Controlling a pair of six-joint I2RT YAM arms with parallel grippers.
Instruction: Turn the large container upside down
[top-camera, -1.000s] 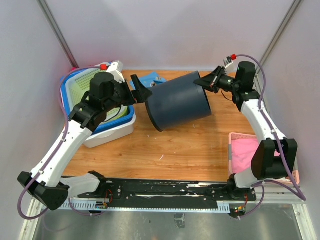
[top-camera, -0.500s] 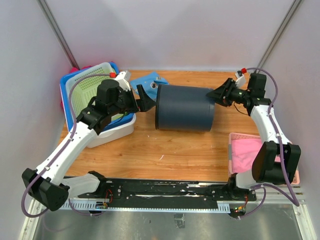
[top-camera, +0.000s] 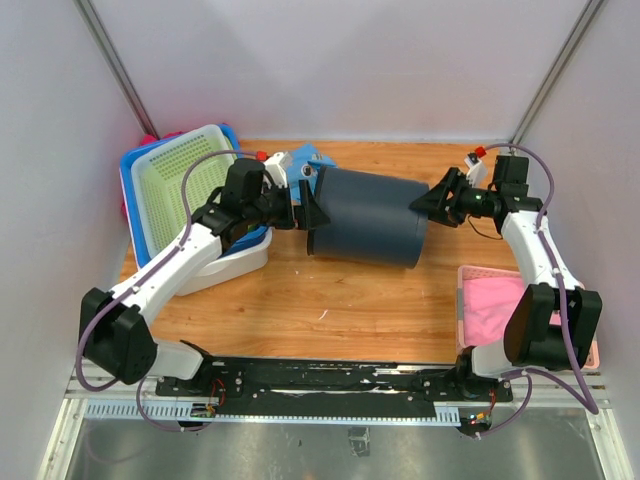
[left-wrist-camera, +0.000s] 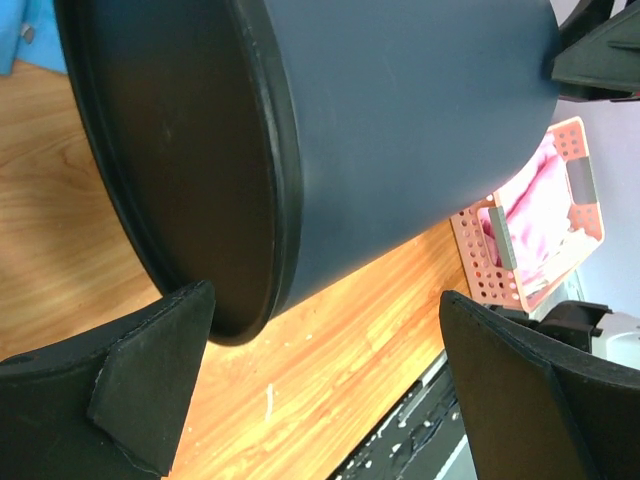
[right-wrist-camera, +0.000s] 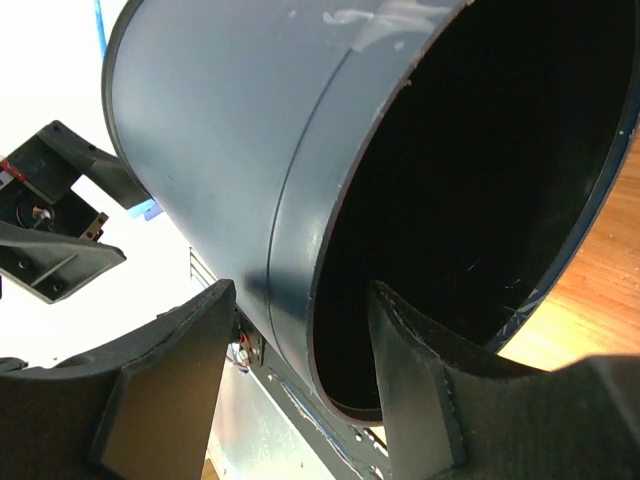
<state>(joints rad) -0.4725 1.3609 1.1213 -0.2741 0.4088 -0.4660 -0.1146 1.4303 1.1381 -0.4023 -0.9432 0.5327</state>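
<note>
**Container on its side between two robot arms.** The large container (top-camera: 368, 228), a dark blue-grey cylinder, was pictured lying on its side toward the back of the wooden table (top-camera: 340, 300). Its closed base was turned to the left and its open mouth to the right, and it was flanked by both arms.

The left gripper (top-camera: 305, 206) was held at the base end with its jaws spread wide and nothing grasped. In the left wrist view the container's black base rim (left-wrist-camera: 250, 200) was seen just beside one of the fingers (left-wrist-camera: 150, 385), though whether the two were touching could not be told.

The right gripper (top-camera: 432, 198) was positioned at the mouth end, its jaws parted and set astride the rim. In the right wrist view one of its fingers (right-wrist-camera: 165, 395) was seen outside the wall and the other inside the dark interior. The wall was left unclamped between them.

A green basket (top-camera: 185, 180) was nested in a blue tub (top-camera: 128, 180) atop a white bin (top-camera: 225, 268) at the left edge, beside the left arm. A blue object (top-camera: 298, 158) was partly hidden behind the container, and a pink basket (top-camera: 490, 300) was set at the near right.
</note>
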